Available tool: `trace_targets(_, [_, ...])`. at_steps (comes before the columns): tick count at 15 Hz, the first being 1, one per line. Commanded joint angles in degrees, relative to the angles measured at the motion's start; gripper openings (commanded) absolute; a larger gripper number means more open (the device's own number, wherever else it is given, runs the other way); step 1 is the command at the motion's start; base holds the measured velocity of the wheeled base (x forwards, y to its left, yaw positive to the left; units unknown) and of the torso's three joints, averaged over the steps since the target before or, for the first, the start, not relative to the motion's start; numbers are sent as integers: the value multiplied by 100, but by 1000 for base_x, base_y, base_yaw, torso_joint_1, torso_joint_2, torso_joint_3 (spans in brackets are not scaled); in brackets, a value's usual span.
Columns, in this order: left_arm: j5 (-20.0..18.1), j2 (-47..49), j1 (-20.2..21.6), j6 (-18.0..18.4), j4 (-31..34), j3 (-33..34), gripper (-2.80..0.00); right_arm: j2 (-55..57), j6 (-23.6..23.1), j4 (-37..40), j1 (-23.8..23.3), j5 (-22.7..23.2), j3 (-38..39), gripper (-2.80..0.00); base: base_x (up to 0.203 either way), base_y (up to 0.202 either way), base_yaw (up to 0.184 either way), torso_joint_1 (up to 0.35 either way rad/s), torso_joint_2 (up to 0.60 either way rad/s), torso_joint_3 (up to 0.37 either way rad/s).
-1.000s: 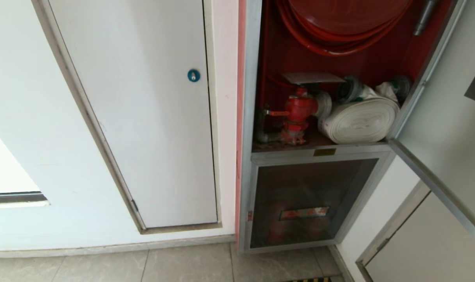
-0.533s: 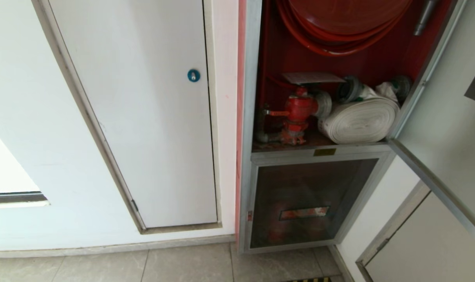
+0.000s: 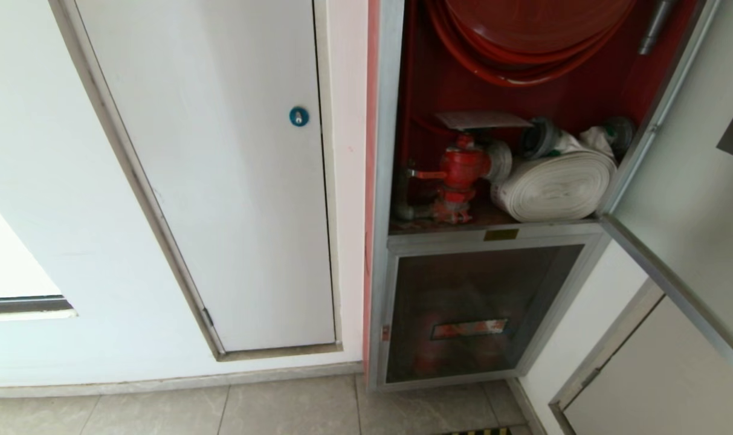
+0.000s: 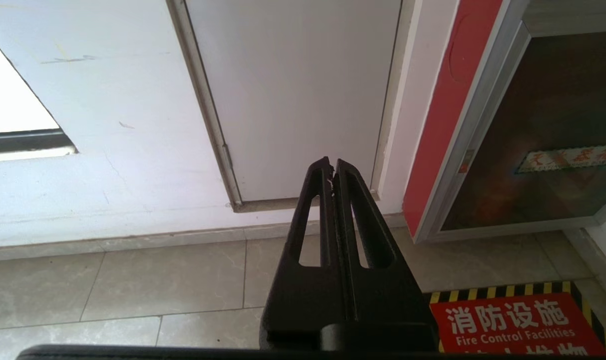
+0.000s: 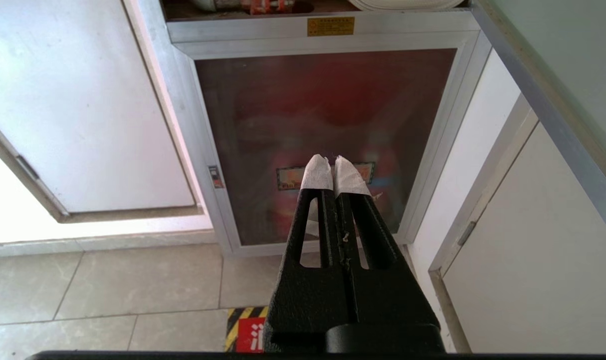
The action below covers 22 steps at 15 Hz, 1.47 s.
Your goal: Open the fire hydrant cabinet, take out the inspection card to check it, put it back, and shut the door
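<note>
Door (image 3: 692,181) swung wide; cabinet (image 3: 381,181) mouth unobstructed; left gripper (image 4: 331,167), right gripper (image 5: 335,167) pressed together, empty.

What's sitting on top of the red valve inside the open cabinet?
A thin flat pale grey inspection card lies on the red valve, beside the white rolled hose. The valve's top under the card is covered.

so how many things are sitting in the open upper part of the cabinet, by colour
Red: 2, the hose reel and the valve
White: 1, the rolled hose
Pale grey: 1, the card lying flat just above the valve
Silver-grey: 1, the nozzle at the upper right
Total: 5
</note>
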Motion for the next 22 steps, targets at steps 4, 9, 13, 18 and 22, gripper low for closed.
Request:
trace_targets(4, [0,-4,1,11,1,0,-280,9,0,-3,1,2,18,-280,0,0,0,0,0,0])
trace_targets(9, [0,-4,1,2,1,0,-280,9,9,-3,1,2,18,-280,0,0,0,0,0,0])
trace_targets(13, [0,-4,1,11,1,0,-280,9,9,-3,1,2,18,-280,113,0,0,1,-2,2])
trace_targets(18, [0,-4,1,20,1,0,-280,9,9,-3,1,2,18,-280,200,0,-2,9,3,1])
trace_targets(22, [0,-4,1,11,1,0,-280,9,9,0,1,2,18,-280,196,0,-1,0,1,3])
